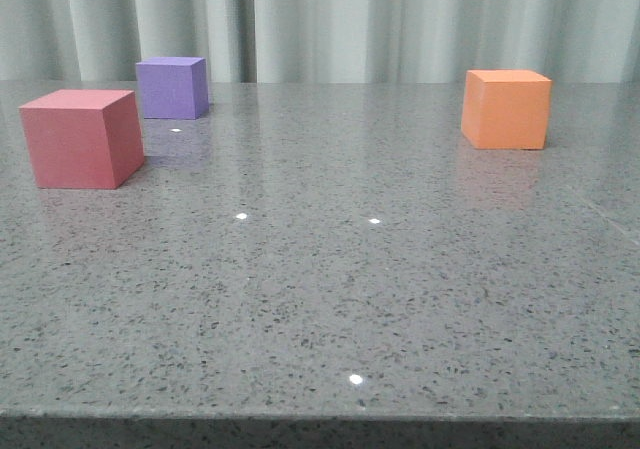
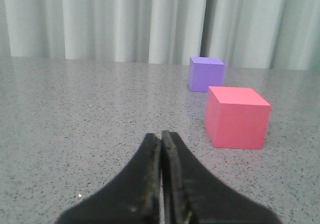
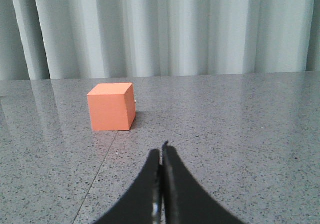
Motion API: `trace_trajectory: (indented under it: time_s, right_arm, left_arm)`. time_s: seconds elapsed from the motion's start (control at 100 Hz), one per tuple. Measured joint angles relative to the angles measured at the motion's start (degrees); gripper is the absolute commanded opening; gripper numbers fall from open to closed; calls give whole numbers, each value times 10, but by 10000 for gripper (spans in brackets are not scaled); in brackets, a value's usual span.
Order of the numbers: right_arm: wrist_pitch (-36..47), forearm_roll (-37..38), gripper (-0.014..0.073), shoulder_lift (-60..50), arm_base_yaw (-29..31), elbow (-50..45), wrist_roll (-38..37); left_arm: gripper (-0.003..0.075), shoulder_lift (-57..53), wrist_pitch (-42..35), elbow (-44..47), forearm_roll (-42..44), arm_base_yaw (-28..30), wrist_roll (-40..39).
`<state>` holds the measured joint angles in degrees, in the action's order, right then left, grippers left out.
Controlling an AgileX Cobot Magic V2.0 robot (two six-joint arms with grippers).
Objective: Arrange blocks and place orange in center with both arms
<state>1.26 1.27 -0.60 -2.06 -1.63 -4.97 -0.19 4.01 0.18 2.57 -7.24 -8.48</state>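
The pinkish-red cube (image 1: 82,137) sits at the left of the grey speckled table, with the purple cube (image 1: 172,87) behind it and a little to its right. The orange cube (image 1: 506,108) sits at the far right. Neither gripper shows in the front view. In the left wrist view my left gripper (image 2: 161,135) is shut and empty, short of the pinkish-red cube (image 2: 236,117) and the purple cube (image 2: 205,74). In the right wrist view my right gripper (image 3: 162,151) is shut and empty, short of the orange cube (image 3: 111,106).
The grey speckled table (image 1: 330,269) runs to a front edge near the bottom of the front view. A pale pleated curtain (image 1: 400,19) hangs behind the table's far edge. A thin seam line (image 3: 100,164) crosses the tabletop near the orange cube.
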Motion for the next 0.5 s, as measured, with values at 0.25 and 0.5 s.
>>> trace_trajectory:
  time_s: [0.25,0.5]
  right_arm:
    - [1,0,-69,0,0,3,0]
    - [-77,-1,-69,2,0,97,0]
  left_arm:
    - [-20,0,0,0,0,0,0]
    - [-20,0,0,0,0,0,0]
